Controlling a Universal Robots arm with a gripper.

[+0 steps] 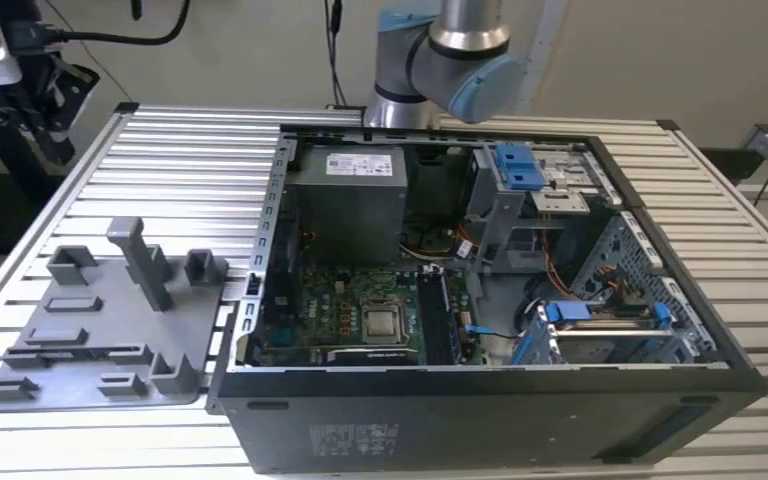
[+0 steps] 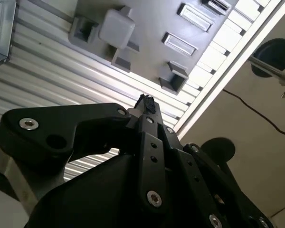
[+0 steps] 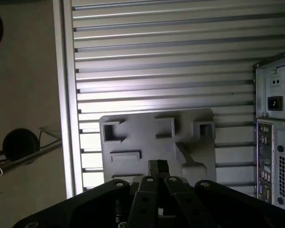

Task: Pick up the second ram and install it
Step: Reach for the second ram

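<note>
Over on the exterior view's left, the grey fixture plate [image 1: 184,320] lies flat on the ribbed tabletop [image 1: 197,170]. The second ram I can't pick out for certain; a thin dark strip [image 1: 75,351] in the plate's long slot is my best guess. In both wrist views the tool [image 3: 158,166] hangs well above that plate, its fingertips [image 2: 147,103] pressed together with nothing visible between them, so it reads as closed and empty. My call: the pick-up isn't made, and the install is all to do. Moving right, the open computer case [image 1: 491,400] shows its green motherboard [image 1: 344,300]. The memory slots [image 1: 440,315] run beside the processor [image 1: 384,322], and whether a stick is seated there I can't tell. Writing now: a white label [image 1: 364,161] on the power supply [image 1: 344,205] and pale print [image 1: 351,437] on the case's near wall, both too small to read. Far right, blue clips [image 1: 518,165] sit on the drive cage [image 1: 558,200].
</note>
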